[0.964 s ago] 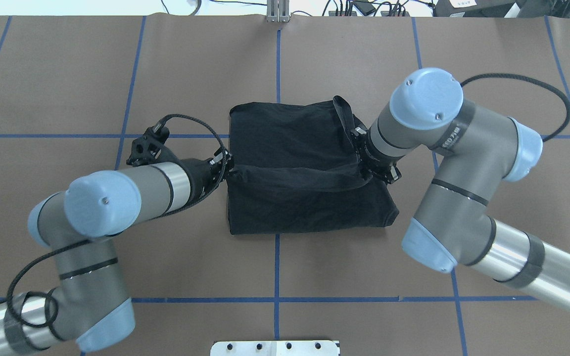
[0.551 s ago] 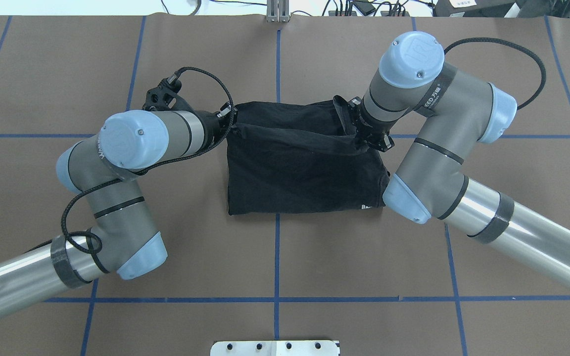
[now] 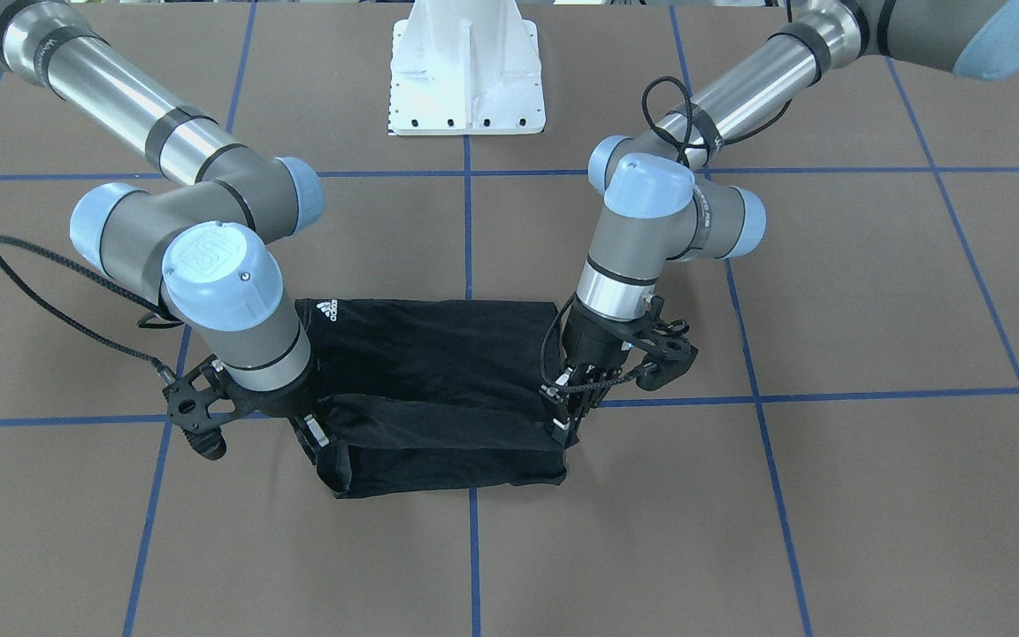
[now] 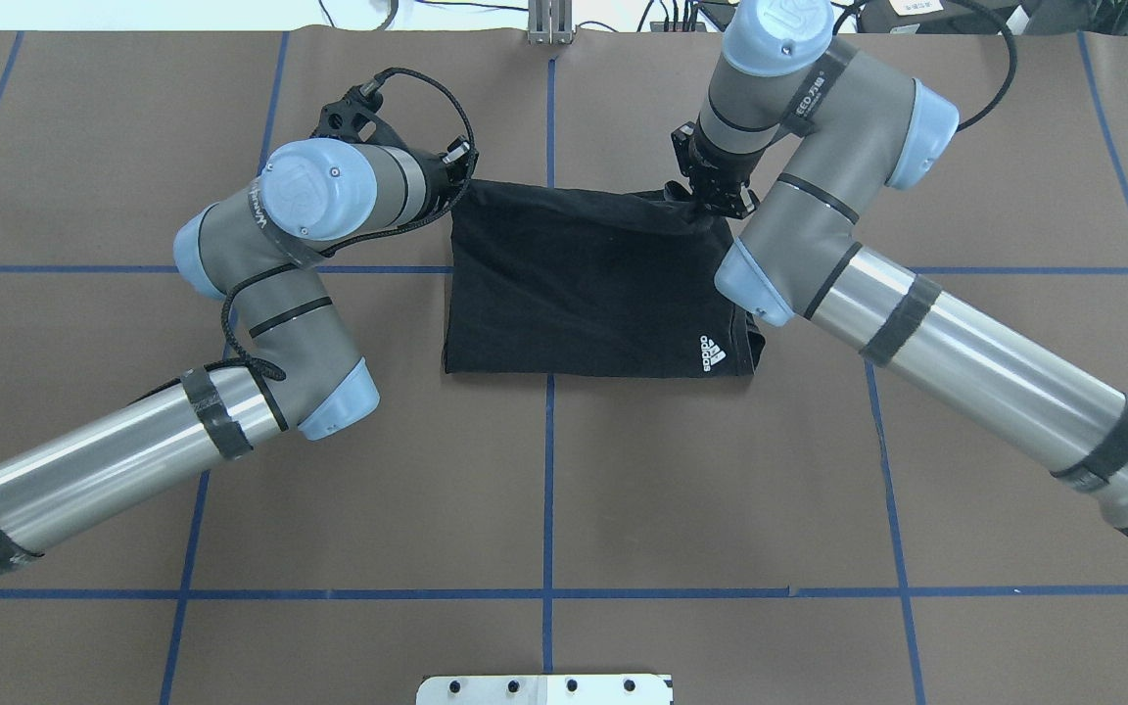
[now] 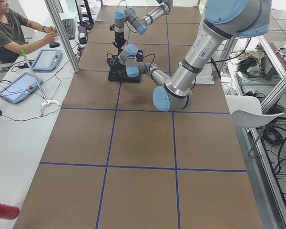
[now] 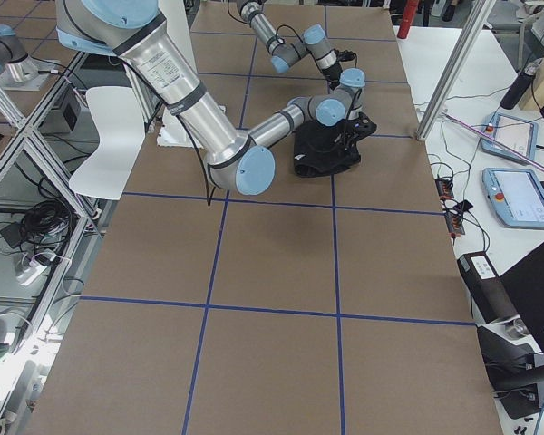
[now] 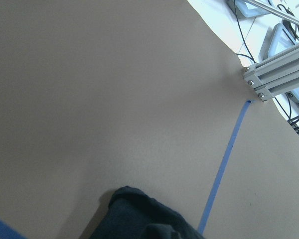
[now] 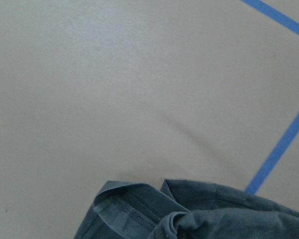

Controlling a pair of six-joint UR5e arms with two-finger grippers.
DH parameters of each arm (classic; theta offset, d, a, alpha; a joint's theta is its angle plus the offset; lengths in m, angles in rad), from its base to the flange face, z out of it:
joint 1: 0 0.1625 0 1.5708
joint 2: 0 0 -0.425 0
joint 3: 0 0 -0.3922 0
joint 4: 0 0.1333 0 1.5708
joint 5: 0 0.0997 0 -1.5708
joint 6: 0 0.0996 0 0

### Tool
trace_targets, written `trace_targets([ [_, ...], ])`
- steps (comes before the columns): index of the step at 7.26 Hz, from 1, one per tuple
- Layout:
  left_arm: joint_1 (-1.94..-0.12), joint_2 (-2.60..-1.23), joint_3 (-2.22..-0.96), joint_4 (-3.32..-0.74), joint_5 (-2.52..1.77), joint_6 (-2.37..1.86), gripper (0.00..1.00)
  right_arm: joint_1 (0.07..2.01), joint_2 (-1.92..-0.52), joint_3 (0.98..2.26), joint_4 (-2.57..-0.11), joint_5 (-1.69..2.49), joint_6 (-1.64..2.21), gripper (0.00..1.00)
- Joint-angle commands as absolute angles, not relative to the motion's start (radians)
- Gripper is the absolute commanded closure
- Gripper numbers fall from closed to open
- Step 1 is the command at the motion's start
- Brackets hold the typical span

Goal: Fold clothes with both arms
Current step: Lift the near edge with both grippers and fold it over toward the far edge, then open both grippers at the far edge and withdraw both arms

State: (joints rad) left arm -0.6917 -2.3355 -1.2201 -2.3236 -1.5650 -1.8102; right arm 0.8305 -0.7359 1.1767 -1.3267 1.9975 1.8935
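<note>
T-shirt point(image 3: 439, 354), adidas logo point(image 3: 325, 310) showing, gripped by left fingers point(image 3: 570, 409) and right fingers point(image 3: 308, 429).

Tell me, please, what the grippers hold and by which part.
The black T-shirt, by its folded-over edge: the left gripper pinches one end of that edge, the right gripper the other end.

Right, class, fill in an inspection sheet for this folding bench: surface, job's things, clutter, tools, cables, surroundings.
Surface: table, brown cover with a blue tape grid.
Job's things: black shirt, folded over, white logo at its near right corner.
Clutter: nothing seen.
Grippers: left tool and right tool each pinch a far corner of the shirt.
Cables: a black cable loops at each wrist.
Surroundings: person seated at a side desk with tablets; white chair by the robot's base.
</note>
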Motion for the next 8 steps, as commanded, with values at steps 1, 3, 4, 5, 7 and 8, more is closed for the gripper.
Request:
trace_targets([
  [1, -0.761, -2.370, -1.134, -2.367, -1.610, -1.721, 0.01, 0.880, -0.555, 0.871, -1.128, 2.017, 1.847, 0.00],
  [3, -0.765, -2.375, -1.141, -2.368, -1.626, -1.720, 0.01, 0.910, -0.548, 0.876, -1.134, 2.101, 1.845, 0.00],
  [4, -0.765, -2.373, -1.156, -2.370, -1.661, -1.717, 0.01, 0.891, -0.552, 0.891, -1.131, 2.092, 1.844, 0.00],
  [5, -0.773, -2.370, -1.176, -2.367, -1.705, -1.712, 0.01, 0.893, -0.551, 0.913, -1.135, 2.100, 1.842, 0.00],
  [7, -0.796, -2.277, -1.306, -2.358, -1.750, -1.543, 0.01, 0.937, -0.625, 1.027, -1.144, 2.105, 1.794, 0.00],
  [8, -0.810, -2.167, -1.425, -2.356, -1.767, -1.400, 0.01, 0.939, -0.715, 1.149, -1.205, 2.100, 1.635, 0.00],
])
